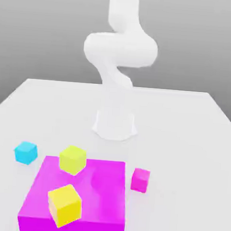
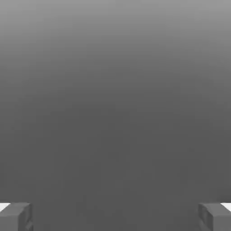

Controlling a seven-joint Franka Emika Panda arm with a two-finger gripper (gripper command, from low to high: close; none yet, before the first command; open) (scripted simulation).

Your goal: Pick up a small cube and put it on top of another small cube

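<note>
Small plain cyan cube [image 1: 25, 152] sits on white tabletop [image 1: 185, 123], beside large flat magenta block [image 1: 77, 197], well apart from the fingers [image 2: 16, 216]. Fingers spread wide, nothing between them. Step: approach not begun. Next: descend over cyan cube, grasp, carry to small magenta cube [image 1: 140, 179]. No containers.

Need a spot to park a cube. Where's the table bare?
Bare: the table on both sides of the arm base and behind it. Crowded: the near edge, around the big magenta block with its yellow cubes, cyan cube, small magenta cube.
</note>
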